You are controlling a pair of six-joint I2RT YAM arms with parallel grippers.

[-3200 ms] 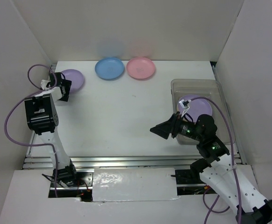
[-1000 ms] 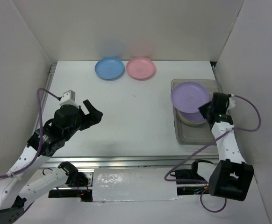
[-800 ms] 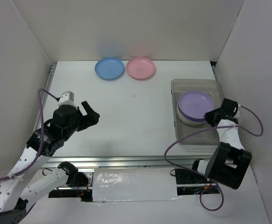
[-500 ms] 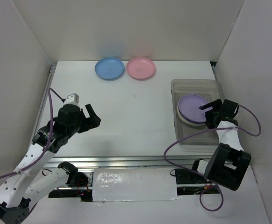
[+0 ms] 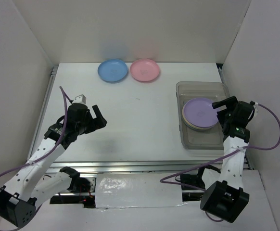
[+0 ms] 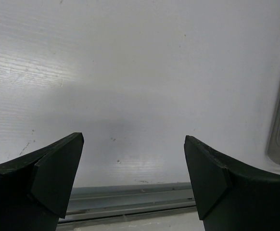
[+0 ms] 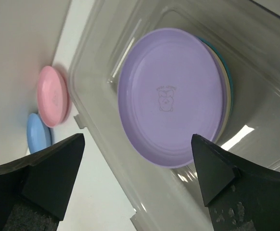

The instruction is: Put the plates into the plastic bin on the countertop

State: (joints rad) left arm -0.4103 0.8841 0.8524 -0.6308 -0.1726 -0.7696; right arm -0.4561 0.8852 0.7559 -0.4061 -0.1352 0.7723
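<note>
**Markings.** The purple plate (image 7: 171,115) carries one embossed figure (image 7: 165,98) at its centre, a small cartoon animal with a line of tiny lettering above it. The lettering is too small to read. I find no other writing, brand or label on the bin (image 5: 202,85), the countertop (image 5: 140,115) or the other plates.

**Task items.** The purple plate lies flat inside the bin, on top of a stack. Edges of lower plates (image 7: 228,96), cream and teal, show at its front left side. The bin stands on the right part of the countertop. The blue plate (image 5: 113,70) and pink plate (image 5: 145,70) sit side by side at the far edge of the countertop, just apart from each other and well apart from the bin.

**Claws.** My right claw (image 7: 137,142) is spread wide above the right side of the bin, with nothing between its fingers. My left claw (image 5: 100,116) is also spread wide and empty, above bare countertop on the left.

**Changes.** A second ago my right claw held this purple plate tilted above the bin. It has since let go and pulled back to the right, and the plate has dropped level onto the stack. Three seconds ago a purple plate lay at the far left of the countertop; it is gone from that spot. The blue and pink plates have not shifted.
</note>
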